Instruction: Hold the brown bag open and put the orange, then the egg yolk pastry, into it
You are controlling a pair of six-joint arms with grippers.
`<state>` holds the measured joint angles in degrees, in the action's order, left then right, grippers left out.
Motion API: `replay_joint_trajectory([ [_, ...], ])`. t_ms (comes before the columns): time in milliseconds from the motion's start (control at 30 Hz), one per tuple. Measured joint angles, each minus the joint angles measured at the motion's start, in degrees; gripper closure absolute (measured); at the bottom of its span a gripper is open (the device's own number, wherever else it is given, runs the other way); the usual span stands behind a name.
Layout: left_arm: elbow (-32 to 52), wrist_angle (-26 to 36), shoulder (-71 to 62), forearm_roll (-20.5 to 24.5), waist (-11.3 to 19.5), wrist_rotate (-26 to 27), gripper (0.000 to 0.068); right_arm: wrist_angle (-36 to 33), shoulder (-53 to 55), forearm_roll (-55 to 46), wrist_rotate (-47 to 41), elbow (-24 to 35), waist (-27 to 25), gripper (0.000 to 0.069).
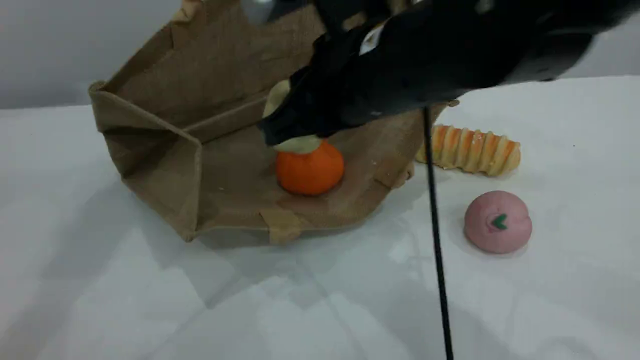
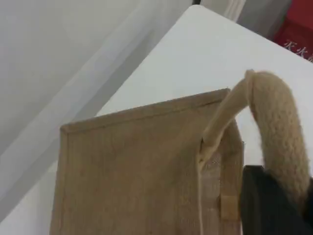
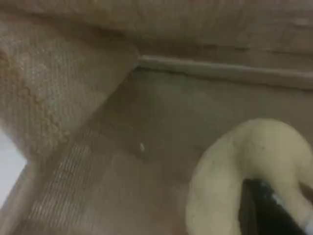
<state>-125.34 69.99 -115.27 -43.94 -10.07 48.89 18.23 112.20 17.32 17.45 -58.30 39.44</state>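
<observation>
The brown bag (image 1: 165, 150) is coarse woven jute, lying on its side on the white table (image 1: 100, 280) with its mouth gaping toward the near right. One pale rope-like handle (image 2: 281, 132) shows in the left wrist view, fuzzy and thick, with the left gripper (image 2: 274, 205) clenched on it.

One orange (image 1: 310, 170) — matte, rounded — sits inside the bag on the lower panel. Just above it, touching or nearly so, the right gripper (image 1: 285, 132) grasps the egg yolk pastry (image 1: 299, 145), a soft cream-yellow lump.

To the right, outside the bag, lie one long ridged orange-striped bread (image 1: 470, 149), its long axis running left to right, and one smooth pink bun (image 1: 497, 221) with a green leaf mark.
</observation>
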Motion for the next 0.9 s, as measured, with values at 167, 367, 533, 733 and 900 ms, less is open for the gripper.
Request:
replay_joint_trajectory([
  [167, 0.0, 0.0, 0.0, -0.1, 0.0, 0.0, 0.0599, -7.8, 6.0, 0.0, 2.6, -9.4, 0.0, 0.0656],
  [367, 0.0, 0.0, 0.0, -0.1, 0.0, 0.0, 0.0599, -18.8, 10.4, 0.0, 2.6, -21.4, 0.0, 0.0656],
  [533, 0.0, 0.0, 0.0, -0.1, 0.0, 0.0, 0.0599, -23.3, 14.1, 0.0, 2.6, -29.1, 0.0, 0.0654],
  [733, 0.0, 0.0, 0.0, -0.1, 0.0, 0.0, 0.0599, -28.6, 16.1, 1.2, 2.0, -33.8, -2.1, 0.0547],
  [900, 0.0, -0.1, 0.0, -0.1, 0.0, -0.1, 0.0599, -31.6, 15.9, 1.6, 0.4, -34.2, -4.3, 0.0307],
])
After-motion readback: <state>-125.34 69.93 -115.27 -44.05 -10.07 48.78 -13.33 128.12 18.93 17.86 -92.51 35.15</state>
